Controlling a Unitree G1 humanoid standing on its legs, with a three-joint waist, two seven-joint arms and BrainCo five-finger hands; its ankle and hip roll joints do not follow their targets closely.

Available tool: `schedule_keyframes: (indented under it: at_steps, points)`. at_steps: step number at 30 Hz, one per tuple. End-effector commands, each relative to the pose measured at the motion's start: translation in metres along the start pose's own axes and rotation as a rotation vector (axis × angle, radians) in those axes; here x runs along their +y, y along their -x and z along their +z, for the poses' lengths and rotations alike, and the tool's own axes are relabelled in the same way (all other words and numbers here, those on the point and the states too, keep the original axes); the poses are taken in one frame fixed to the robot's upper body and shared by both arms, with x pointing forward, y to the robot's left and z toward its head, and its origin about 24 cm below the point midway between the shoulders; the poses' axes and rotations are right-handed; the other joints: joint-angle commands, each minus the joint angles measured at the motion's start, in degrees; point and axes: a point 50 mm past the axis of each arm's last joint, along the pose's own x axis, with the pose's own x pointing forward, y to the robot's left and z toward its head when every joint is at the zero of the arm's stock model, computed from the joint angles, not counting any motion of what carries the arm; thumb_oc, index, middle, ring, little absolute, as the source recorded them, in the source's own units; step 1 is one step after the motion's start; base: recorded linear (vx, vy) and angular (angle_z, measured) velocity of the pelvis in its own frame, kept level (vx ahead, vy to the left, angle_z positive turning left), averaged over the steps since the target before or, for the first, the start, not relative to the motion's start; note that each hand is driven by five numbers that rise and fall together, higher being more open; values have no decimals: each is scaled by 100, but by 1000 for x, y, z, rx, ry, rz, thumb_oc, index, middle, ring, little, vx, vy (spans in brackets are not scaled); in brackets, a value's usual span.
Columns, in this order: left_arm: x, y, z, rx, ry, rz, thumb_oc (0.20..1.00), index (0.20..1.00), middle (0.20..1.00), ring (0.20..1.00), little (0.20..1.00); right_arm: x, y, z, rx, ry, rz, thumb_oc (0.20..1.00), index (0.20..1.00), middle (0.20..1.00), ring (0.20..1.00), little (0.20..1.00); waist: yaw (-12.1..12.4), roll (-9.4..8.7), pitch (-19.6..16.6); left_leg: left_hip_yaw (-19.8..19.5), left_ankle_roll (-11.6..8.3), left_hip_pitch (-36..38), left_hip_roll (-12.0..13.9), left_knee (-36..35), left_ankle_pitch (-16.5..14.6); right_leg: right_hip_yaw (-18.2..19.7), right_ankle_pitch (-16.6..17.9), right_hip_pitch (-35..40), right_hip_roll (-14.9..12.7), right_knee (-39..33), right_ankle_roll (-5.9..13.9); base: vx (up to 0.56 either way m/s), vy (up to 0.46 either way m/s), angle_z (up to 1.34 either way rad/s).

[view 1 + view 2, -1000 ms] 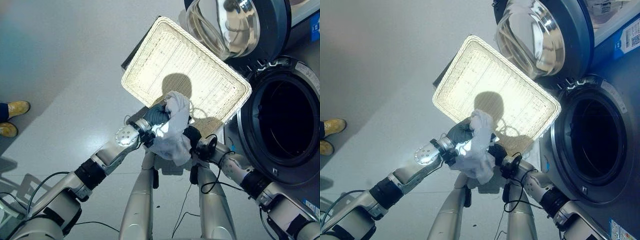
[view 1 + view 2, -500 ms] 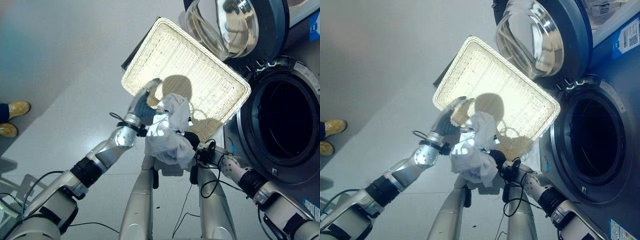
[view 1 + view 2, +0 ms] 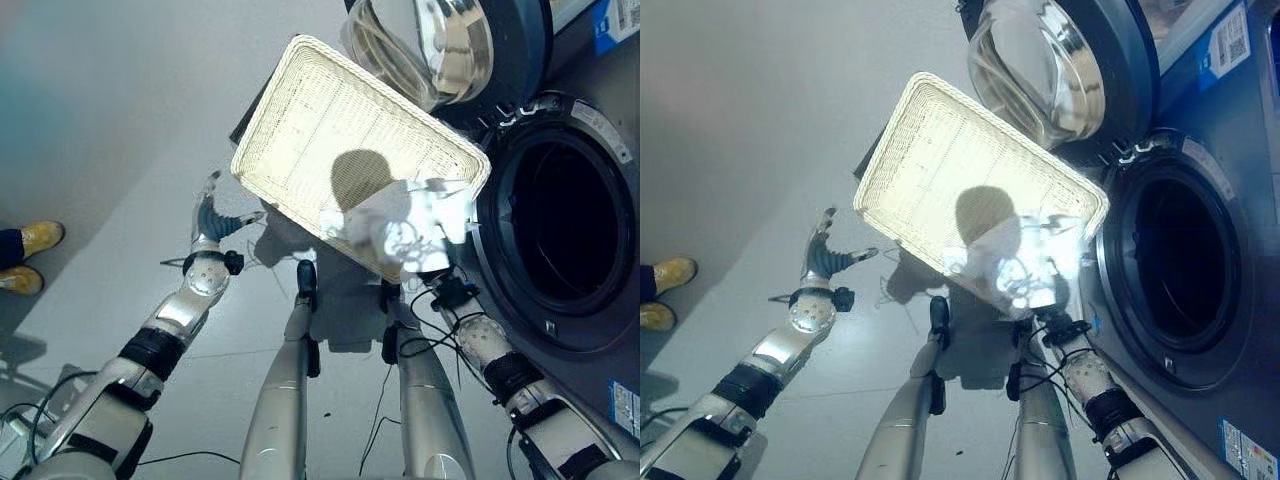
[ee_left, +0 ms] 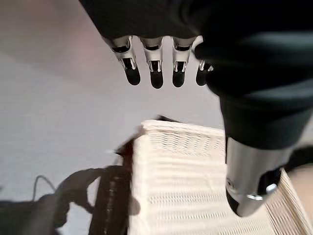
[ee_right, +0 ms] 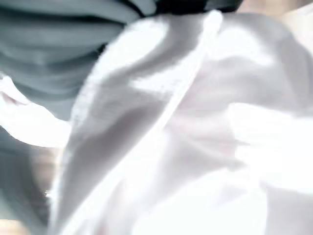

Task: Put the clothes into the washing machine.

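Note:
A white garment (image 3: 400, 225) is bunched up over my right hand (image 3: 432, 270), which carries it above the near right corner of the wicker basket (image 3: 320, 120). It is just left of the washing machine's round opening (image 3: 570, 230). The same cloth (image 5: 195, 147) lies close against the hand in the right wrist view. My left hand (image 3: 208, 218) is open with its fingers (image 4: 156, 73) spread, out over the floor to the left of the basket and touching nothing. The machine's glass door (image 3: 450, 40) stands swung open at the back.
The basket rests on a dark stand (image 3: 245, 125) and lies between my arms and the machine. A person's yellow shoes (image 3: 35, 240) stand at the far left on the grey floor (image 3: 120, 100).
My left hand has let go of the garment and swung out to the left, opening. My right hand has carried the garment down and right toward the machine's opening. The camera has shifted slightly.

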Motion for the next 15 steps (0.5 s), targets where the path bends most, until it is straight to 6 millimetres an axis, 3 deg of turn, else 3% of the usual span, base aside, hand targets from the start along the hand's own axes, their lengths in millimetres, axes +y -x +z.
schedule_keyframes:
  at_steps: [1, 4, 5, 6, 7, 8, 9, 12, 14, 15]
  points:
    - [3, 7, -11, 11, 137, 78, 1000, 1000, 1000, 1000, 1000, 1, 1, 49, -353, -122, -50, 200, 200, 200, 200, 200, -179, 310, -114, 383, -52, -1, -405, 420, -575, -186, -127, 226, 285, -192, 275, 30, 6, -16]
    - [4, 12, -24, 48, 149, 85, 1000, 1000, 1000, 1000, 1000, -3, 4, 77, -535, -155, -136, 200, 200, 200, 200, 200, -195, 339, -114, 415, -68, 36, -375, 410, -594, -175, -149, 256, 290, -195, 273, 37, -10, -15]
    - [4, 16, -31, 80, 167, 89, 1000, 1000, 1000, 1000, 1000, -2, 7, 97, -667, -170, -198, 200, 200, 200, 200, 200, -205, 349, -114, 437, -81, 53, -353, 416, -613, -169, -169, 276, 297, -192, 270, 30, -17, -4]
    - [4, 16, -31, 80, 167, 89, 1000, 1000, 1000, 1000, 1000, -2, 7, 97, -667, -170, -198, 200, 200, 200, 200, 200, -205, 349, -114, 437, -81, 53, -353, 416, -613, -169, -169, 276, 297, -192, 270, 71, -53, -6]
    - [6, 21, -44, 123, 191, 93, 1000, 1000, 1000, 1000, 1000, 11, 11, 144, -918, -191, -249, 200, 200, 200, 200, 200, -220, 364, -114, 452, -97, 63, -319, 443, -648, -171, -219, 294, 320, -153, 254, 28, -39, -5]
    - [6, 20, -43, 119, 193, 94, 1000, 1000, 1000, 1000, 1000, 12, 9, 145, -919, -193, -245, 200, 200, 200, 200, 200, -216, 366, -114, 459, -93, 8, -315, 445, -608, -170, -169, 245, 323, -165, 245, 78, -86, -9]
    - [6, 23, -48, 132, 181, 90, 1000, 1000, 1000, 1000, 1000, 22, 19, 173, -1098, -183, -289, 200, 200, 200, 200, 200, -206, 351, -114, 454, -97, 40, -300, 489, -680, -195, -252, 281, 337, -96, 238, 37, -62, -8]
    - [7, 23, -48, 138, 173, 81, 1000, 1000, 1000, 1000, 1000, 40, 23, 199, -1228, -150, -341, 200, 200, 200, 200, 200, -193, 332, -114, 450, -95, 18, -288, 532, -701, -218, -263, 271, 352, -55, 221, 26, -70, -12]
    - [10, 20, -46, 128, 145, 63, 1000, 1000, 1000, 1000, 1000, 65, 42, 243, -1459, -157, -421, 200, 200, 200, 200, 200, -153, 268, -114, 414, -84, -50, -267, 581, -693, -263, -252, 234, 395, 9, 186, 21, -129, -9]
    - [10, 20, -46, 128, 145, 63, 1000, 1000, 1000, 1000, 1000, 65, 42, 243, -1459, -157, -421, 200, 200, 200, 200, 200, -153, 268, -114, 414, -84, -50, -267, 581, -693, -263, -252, 234, 395, 9, 186, 42, -160, -1]
